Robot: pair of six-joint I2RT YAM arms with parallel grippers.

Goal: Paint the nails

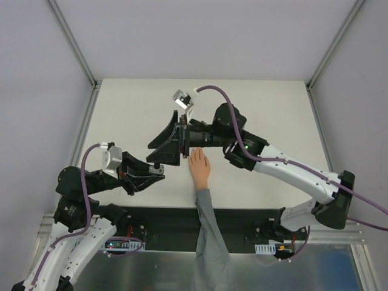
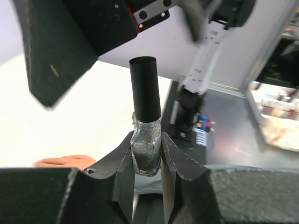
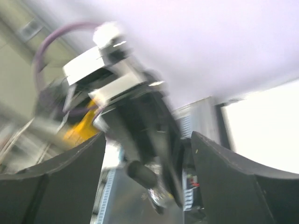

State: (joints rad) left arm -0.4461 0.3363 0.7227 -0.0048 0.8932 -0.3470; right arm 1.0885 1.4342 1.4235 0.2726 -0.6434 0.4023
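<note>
The peach mannequin hand (image 1: 199, 168) lies palm down near the table's front edge, its grey sleeve (image 1: 209, 242) trailing off the table. Its nails are too small to pick out. My left gripper (image 1: 159, 171) is shut on the glass body of a small glitter polish bottle (image 2: 146, 151), which stands upright with its black cap (image 2: 145, 88) on. Just left of the mannequin's fingertips, my right gripper (image 1: 154, 153) stands open above the bottle. In the blurred right wrist view its fingers (image 3: 233, 182) stand wide apart, with the cap (image 3: 142, 173) showing between them, untouched.
The white table (image 1: 133, 109) is fenced by a metal frame with grey walls behind it. A black base plate (image 1: 170, 221) runs along the near edge. The mannequin hand's edge (image 2: 60, 162) shows low on the left in the left wrist view.
</note>
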